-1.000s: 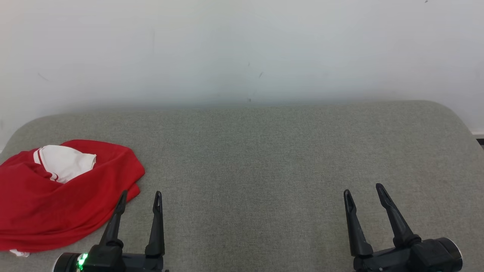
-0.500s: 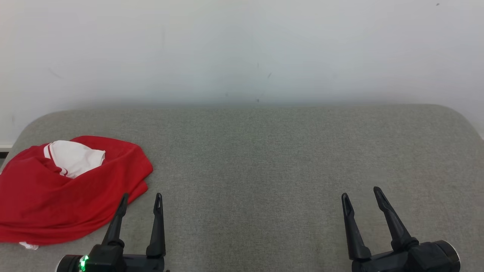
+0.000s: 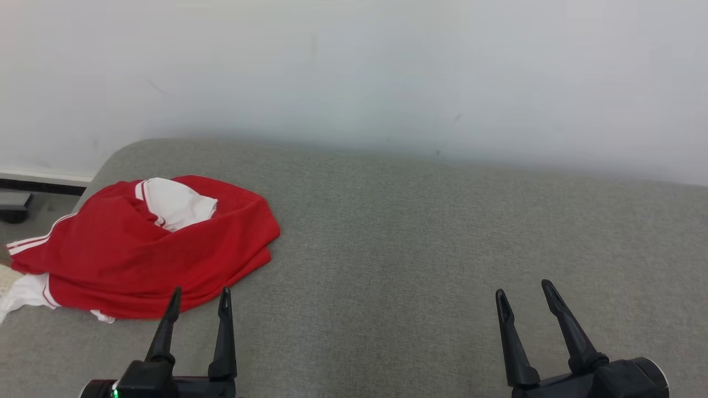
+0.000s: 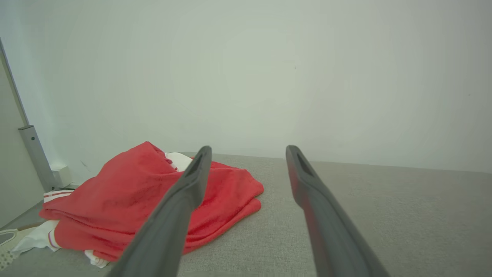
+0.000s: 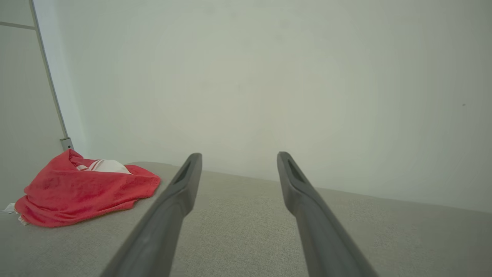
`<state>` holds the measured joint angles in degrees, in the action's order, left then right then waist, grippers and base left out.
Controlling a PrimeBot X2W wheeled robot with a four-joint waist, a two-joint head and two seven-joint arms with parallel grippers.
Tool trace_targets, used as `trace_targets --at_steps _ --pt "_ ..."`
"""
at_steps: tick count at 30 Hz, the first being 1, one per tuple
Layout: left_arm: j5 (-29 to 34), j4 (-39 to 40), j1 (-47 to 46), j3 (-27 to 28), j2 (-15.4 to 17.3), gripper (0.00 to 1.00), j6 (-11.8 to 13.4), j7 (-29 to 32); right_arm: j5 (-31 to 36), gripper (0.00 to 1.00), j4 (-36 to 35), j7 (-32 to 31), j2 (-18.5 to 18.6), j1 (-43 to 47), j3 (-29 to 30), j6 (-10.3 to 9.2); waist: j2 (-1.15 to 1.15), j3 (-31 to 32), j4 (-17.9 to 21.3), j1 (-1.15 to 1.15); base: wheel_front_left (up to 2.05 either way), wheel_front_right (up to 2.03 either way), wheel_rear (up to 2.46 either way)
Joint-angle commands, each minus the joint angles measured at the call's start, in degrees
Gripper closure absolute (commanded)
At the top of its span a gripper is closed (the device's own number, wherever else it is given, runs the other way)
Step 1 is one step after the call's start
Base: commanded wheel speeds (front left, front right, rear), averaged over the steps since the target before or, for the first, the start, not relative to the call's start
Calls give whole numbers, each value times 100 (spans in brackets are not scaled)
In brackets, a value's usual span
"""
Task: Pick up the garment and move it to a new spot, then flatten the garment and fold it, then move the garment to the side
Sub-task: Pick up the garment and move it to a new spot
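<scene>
Garment (image 3: 155, 260), perhaps a jersey, lies crumpled beside spread left end effector (image 3: 200, 291); right end effector (image 3: 523, 288) likewise spread.

I see the garment (image 3: 149, 249) heaped on the cushion (image 3: 387, 232) at mid-left of frame, my left gripper (image 3: 201, 291) just below it, right gripper (image 3: 522, 288) lower right, wall (image 3: 354, 66) behind.

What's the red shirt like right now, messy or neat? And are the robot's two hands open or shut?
Shirt: crumpled in a heap, unfolded, not held.
Left gripper: open, empty.
Right gripper: open, empty.
Cushion: flat, with the shirt lying at its left end.
</scene>
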<state>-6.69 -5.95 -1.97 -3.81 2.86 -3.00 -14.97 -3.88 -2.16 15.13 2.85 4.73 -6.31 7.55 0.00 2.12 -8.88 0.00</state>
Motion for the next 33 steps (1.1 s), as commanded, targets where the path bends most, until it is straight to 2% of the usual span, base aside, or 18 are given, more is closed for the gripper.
trace_targets --at_steps 1,20,26,33 --pt "-9 -17 72 16 5 0 1 -24 -26 0 -9 9 7 60 -6 -12 0 30 -311 0 0 0 0" --pt "67 -162 57 76 4 0 -119 -24 -106 0 -10 8 7 52 -101 -12 0 13 -1526 0 0 0 0" --pt "69 -201 79 141 4 0 -185 -24 -127 0 -29 9 7 22 -109 -12 0 -16 -1722 0 0 0 0" --pt "5 -190 82 154 4 0 -189 -24 -144 0 -5 8 7 1 -144 -12 0 -60 -1764 0 0 0 0"
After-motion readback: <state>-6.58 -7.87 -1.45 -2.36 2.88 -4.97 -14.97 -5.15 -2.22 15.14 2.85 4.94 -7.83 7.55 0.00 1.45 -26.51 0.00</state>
